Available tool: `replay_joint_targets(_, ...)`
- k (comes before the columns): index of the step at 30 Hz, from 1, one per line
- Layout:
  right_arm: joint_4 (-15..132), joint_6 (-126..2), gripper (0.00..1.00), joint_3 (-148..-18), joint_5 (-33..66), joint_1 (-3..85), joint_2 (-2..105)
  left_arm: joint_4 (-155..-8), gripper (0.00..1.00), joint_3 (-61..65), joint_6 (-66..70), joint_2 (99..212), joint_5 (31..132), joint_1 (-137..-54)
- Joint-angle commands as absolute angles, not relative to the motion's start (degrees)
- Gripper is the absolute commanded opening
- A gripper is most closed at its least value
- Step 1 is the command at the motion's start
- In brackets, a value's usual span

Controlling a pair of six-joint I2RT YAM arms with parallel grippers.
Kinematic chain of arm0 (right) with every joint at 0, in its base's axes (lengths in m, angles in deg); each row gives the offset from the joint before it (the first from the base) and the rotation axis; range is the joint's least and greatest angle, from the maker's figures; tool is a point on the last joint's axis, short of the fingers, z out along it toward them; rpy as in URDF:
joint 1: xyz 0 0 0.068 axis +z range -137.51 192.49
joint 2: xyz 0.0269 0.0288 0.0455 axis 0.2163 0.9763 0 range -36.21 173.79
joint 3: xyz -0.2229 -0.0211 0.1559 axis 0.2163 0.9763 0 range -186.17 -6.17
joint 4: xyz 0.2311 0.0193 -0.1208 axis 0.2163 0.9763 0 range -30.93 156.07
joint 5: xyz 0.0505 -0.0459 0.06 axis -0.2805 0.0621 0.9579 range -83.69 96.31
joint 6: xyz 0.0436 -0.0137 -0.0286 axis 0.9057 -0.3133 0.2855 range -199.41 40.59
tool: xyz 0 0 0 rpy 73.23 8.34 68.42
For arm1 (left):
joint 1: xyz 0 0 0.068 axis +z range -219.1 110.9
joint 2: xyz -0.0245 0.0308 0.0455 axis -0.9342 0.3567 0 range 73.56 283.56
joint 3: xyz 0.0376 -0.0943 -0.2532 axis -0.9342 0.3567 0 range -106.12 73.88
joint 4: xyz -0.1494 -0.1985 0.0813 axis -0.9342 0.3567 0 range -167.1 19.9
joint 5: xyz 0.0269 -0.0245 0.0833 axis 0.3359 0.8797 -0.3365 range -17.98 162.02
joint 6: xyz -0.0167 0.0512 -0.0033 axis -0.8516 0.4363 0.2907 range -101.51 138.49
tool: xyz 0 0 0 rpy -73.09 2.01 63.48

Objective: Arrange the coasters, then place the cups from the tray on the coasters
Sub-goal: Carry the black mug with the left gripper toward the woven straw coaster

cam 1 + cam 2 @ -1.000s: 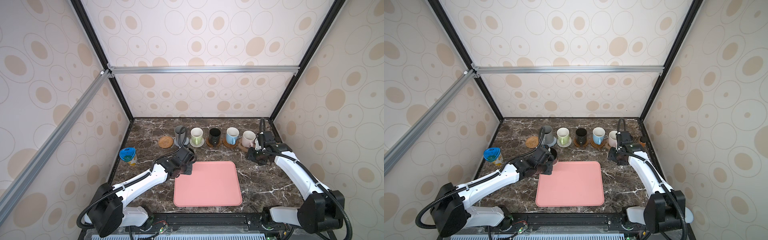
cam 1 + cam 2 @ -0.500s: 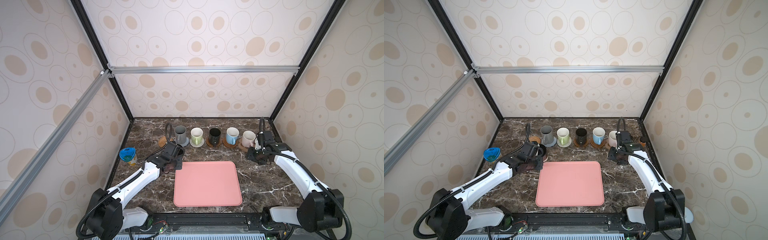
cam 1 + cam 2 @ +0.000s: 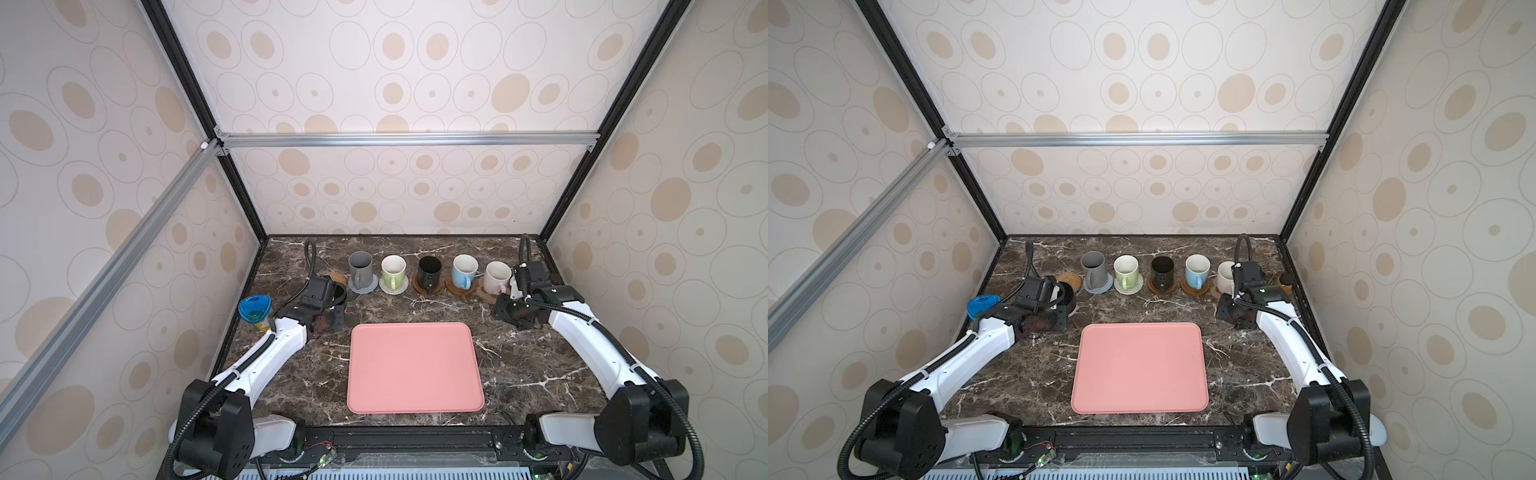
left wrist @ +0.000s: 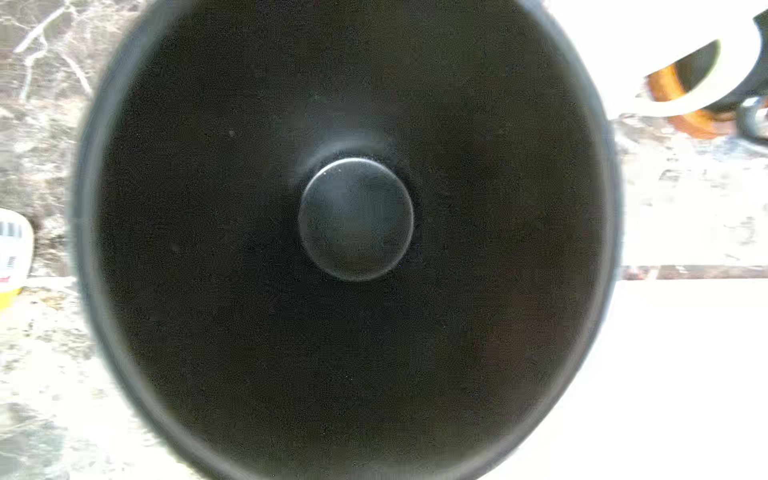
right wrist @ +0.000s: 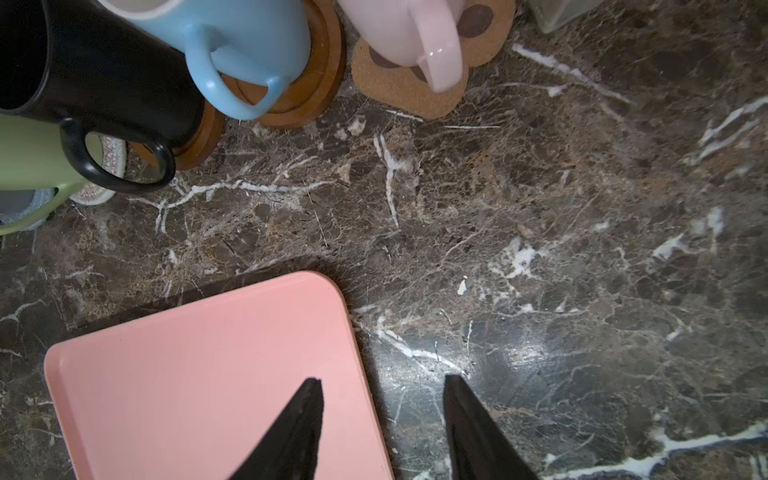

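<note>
Black mug (image 4: pixel 356 220) gripped in left claw (image 3: pixel 337 305), right claw (image 5: pixel 382 415) parted (empty)

No legible text is found.
Blurred bar-like marks are seen on a white container (image 4: pixel 11 245), but nothing there can be read.

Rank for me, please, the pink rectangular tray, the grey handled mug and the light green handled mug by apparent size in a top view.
1. pink rectangular tray, far the largest.
2. grey handled mug and light green handled mug: too alike to rank.
</note>
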State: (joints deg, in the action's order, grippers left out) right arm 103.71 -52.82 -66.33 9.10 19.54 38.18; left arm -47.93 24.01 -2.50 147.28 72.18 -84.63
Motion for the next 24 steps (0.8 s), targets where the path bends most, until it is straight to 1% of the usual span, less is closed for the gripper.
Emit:
replay_joint_targets(1,105.21,-52.31,0.51,-66.64,8.16,19.17,36.15,-52.37,0.09,19.84,2.22,147.96,72.97,-82.05)
replay_joint_targets(13,106.26,-52.08,0.51,-66.85,7.46,19.18,33.34,-56.05,0.09,12.88,7.19,155.96,76.34,-76.06)
replay_joint_targets(24,106.6,-51.45,0.51,-65.93,7.03,19.18,30.67,-58.62,0.09,4.14,10.37,166.41,80.81,-71.93)
